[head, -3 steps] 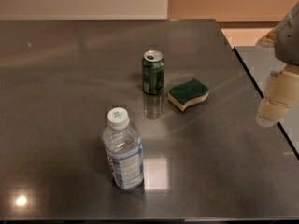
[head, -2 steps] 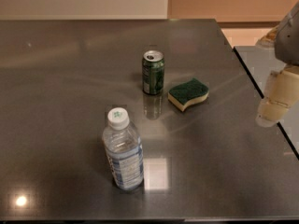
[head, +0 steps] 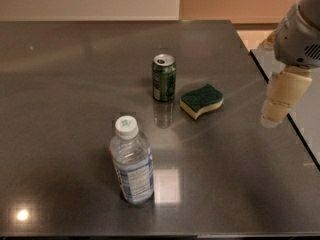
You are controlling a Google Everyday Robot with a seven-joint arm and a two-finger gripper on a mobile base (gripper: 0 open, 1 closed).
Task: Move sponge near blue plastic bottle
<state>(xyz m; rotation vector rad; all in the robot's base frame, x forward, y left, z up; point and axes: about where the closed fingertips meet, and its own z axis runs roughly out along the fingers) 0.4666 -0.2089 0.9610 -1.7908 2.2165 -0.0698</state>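
The sponge (head: 202,100), dark green on top with pale yellow foam below, lies flat on the dark table (head: 60,84), right of centre. The blue plastic bottle (head: 132,161), clear with a white cap and a blue-and-white label, stands upright in the front middle, well apart from the sponge. My gripper (head: 272,118) hangs at the right side of the view, above the table's right edge. It is to the right of the sponge, holds nothing and touches nothing.
A green drink can (head: 164,77) stands upright just left of the sponge, a small gap between them. The table's right edge (head: 280,104) runs diagonally under the gripper, with a second surface (head: 310,119) beyond a narrow gap.
My gripper has shifted a little to the left, toward the sponge. The sponge, bottle and can have not moved.
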